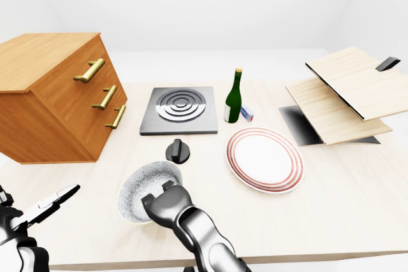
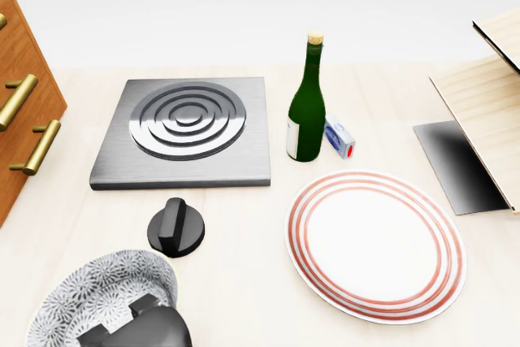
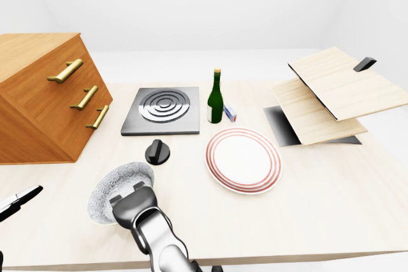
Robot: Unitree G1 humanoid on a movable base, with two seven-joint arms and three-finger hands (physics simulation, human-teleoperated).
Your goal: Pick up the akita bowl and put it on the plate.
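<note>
The akita bowl (image 1: 143,181), white with a fine grey pattern, is held above the table at the lower left of the left-eye view. My right hand (image 1: 164,199) reaches in from the bottom and lies over the bowl's near rim. Its fingers are hidden behind the back of the hand, so their grip does not show. The plate (image 2: 374,245), white with red rings, lies to the right of the bowl, with a gap of table between them. My left hand (image 1: 54,200) hovers at the lower left edge with its fingers spread, holding nothing.
A black knob (image 2: 175,227) lies just above the bowl. Above that sits a grey stove plate (image 2: 187,132). A green bottle (image 2: 306,103) and a small box (image 2: 339,137) stand above the plate. A wooden drawer cabinet (image 1: 57,97) is at the left, stacked wooden boards (image 1: 344,97) at the right.
</note>
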